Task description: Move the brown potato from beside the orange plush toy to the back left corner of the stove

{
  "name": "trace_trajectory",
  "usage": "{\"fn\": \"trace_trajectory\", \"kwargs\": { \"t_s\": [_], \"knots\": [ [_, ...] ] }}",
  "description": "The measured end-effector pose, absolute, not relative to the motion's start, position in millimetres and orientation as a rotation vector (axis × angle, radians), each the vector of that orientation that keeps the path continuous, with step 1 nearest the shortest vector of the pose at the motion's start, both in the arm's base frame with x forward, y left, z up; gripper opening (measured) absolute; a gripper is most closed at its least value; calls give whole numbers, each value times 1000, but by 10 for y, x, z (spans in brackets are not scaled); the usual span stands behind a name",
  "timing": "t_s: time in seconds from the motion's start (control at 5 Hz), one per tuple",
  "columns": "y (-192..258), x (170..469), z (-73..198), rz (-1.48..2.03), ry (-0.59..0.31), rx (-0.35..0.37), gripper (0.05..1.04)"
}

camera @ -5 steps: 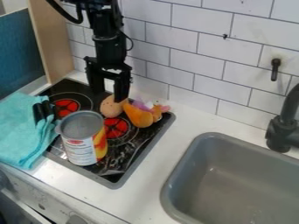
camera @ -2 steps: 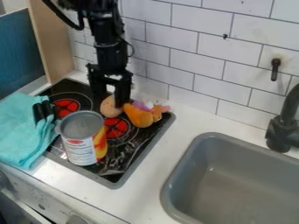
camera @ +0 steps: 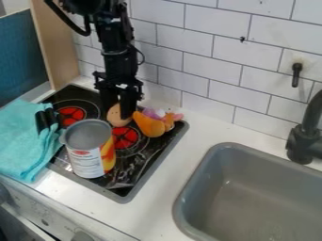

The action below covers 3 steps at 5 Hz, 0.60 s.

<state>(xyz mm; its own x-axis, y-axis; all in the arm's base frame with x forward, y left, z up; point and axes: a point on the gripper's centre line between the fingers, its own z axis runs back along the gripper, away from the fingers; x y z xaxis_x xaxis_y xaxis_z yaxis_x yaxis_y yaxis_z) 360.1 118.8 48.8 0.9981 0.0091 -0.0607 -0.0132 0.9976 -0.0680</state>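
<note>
Where the counter starts at left, a turquoise towel, soft, rumpled. Beside it an open tin can, upright on the glossy black stovetop; ribless-looking, rigid, paper label. Behind the can, the brown egg, on the stovetop: rounded, speckled; probably light, firm, apt to roll; best held across its widest sides, gently. Gripper down around the egg's sides; closing on it. Next right, an orange toy, curved, likely light. Farther right, smooth grey sink, rounded corners; matte black faucet.
</note>
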Motion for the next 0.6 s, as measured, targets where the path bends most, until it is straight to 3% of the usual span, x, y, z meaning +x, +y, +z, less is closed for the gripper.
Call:
{"fn": "trace_trajectory", "kwargs": {
  "t_s": [0.4,0.6],
  "knots": [
    [1283,3577,627,47,20,-88,594],
    [1556,3633,1069,104,-106,-73,594]
  ]
}}
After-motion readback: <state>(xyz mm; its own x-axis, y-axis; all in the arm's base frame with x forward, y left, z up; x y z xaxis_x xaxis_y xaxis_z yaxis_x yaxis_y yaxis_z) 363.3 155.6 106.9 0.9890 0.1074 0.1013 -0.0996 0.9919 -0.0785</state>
